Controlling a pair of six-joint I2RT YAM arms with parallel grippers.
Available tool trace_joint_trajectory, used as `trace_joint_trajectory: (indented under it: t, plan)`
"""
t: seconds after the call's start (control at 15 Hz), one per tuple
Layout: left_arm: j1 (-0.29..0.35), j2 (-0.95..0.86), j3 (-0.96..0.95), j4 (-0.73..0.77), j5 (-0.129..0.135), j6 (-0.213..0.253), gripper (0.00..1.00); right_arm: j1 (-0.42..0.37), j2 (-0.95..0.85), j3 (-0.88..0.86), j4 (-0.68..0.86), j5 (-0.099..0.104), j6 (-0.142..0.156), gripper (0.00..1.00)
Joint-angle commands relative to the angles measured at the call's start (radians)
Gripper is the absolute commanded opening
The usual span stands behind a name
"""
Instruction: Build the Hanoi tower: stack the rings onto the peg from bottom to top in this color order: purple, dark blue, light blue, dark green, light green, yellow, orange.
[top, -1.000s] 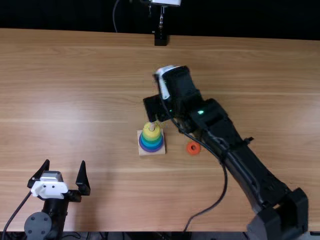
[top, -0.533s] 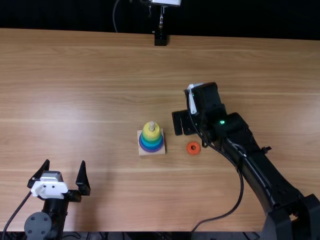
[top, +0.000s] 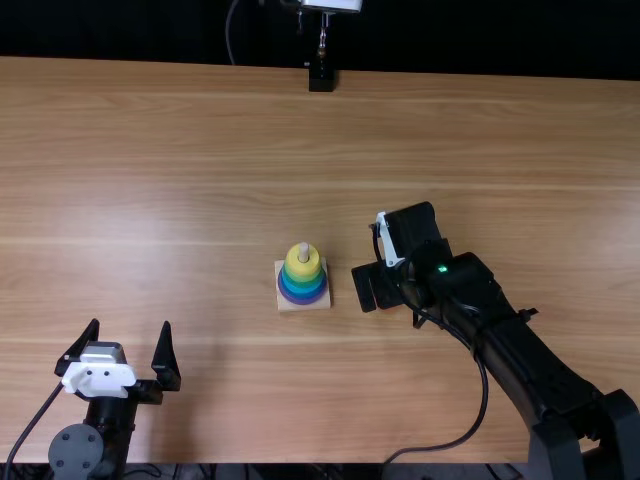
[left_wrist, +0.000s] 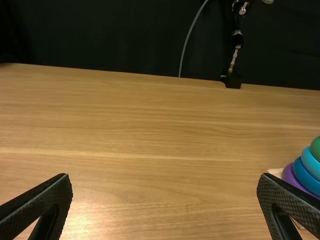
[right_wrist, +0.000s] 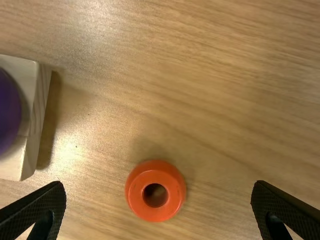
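Where orange ring (right_wrist: 155, 214) lies, base (right_wrist: 30, 85) stands near.

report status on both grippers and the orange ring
Left gripper open, empty. Right gripper open, empty, above the orange ring. Ring flat on the table, off the peg; nothing seen between it and the fingers.

No text that we can read, no label we can make out, no brand, no number, no sign legible to us.
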Motion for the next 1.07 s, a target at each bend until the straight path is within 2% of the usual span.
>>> trace_joint_trajectory:
  t: [0.0,0.87,1.0]
  plan:
    - [-0.001,-0.012,-0.039,-0.004,-0.010,0.004,1.00,-0.016,-0.024,-0.018,0.002,0.002,0.001,1.00]
    - [-0.001,-0.012,-0.039,-0.004,-0.010,0.004,1.00,-0.011,0.088,-0.010,-0.009,0.002,0.004,1.00]
    - [-0.001,-0.012,-0.039,-0.004,-0.010,0.004,1.00,-0.011,0.102,-0.008,-0.011,-0.017,0.006,1.00]
